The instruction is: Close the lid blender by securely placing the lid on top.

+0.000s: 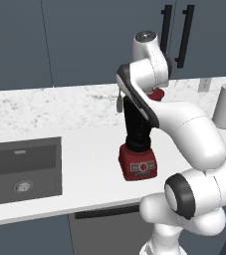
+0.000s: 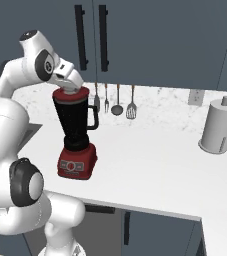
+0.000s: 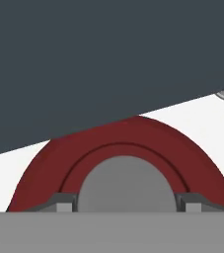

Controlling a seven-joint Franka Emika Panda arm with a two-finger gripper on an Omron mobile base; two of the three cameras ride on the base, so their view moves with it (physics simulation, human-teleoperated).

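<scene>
One lid (image 3: 126,143) sits on the blender (image 2: 76,131), jaws holding its knob at 6 o'clock; next, release and lift.

Even flat rendered light, soft faint shadows, no glare, sharp throughout

White speckled surface (image 2: 150,160) under dark cabinets, blender (image 2: 76,135) standing on its red base near the front edge, white paper-towel roll (image 2: 218,126) upright toward the right end, dark sink (image 1: 22,169) sunk into the left part
</scene>
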